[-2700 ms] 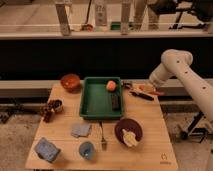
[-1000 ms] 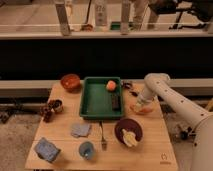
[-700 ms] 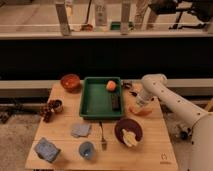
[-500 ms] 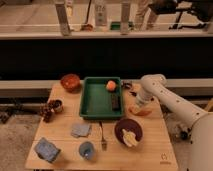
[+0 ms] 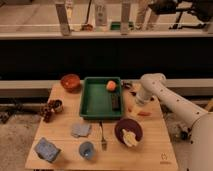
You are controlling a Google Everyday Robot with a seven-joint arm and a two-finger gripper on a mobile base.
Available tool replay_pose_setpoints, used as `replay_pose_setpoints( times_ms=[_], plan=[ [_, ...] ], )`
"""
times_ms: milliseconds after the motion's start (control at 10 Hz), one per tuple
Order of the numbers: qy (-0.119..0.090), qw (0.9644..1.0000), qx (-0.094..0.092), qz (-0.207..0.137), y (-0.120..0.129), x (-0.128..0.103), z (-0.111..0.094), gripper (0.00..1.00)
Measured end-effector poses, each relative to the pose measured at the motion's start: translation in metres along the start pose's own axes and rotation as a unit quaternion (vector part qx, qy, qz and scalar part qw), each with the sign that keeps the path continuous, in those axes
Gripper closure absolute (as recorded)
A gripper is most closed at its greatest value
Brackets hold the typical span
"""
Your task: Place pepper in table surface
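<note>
So the pepper [image 5: 143,113] is seen as a little orange-red sliver lying on the table surface [image 5: 150,147], right of the green tray [image 5: 86,102] and just behind the dark bowl [image 5: 128,131]. It's expected to be light and fairly stiff with slick, waxy skin, so it could easily be squirted out of a pinch, or bruised if squeezed hard. It'd best be taken across the thicker middle rather than the pointed end. The gripper [image 5: 135,104] is found just beside it, hung low off the white arm [image 5: 167,99]. Whether it's spread or closed can't be told, nor whether the pepper is being touched. Further out, a round orange fruit [image 5: 111,85] is sat in the tray, an orange bowl [image 5: 70,81] at the back left, and a fork [image 5: 102,139] and blue cup [image 5: 87,149] near the front. Going by that, the placing is reckoned basically done.
</note>
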Motion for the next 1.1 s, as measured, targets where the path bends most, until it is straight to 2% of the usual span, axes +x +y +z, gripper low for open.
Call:
replay_pose_setpoints(
  times_ms=[1100],
  plan=[
    [-0.001, 1.0000, 0.003, 0.000, -0.0003, -0.0019, -0.0021, 0.20]
  ],
)
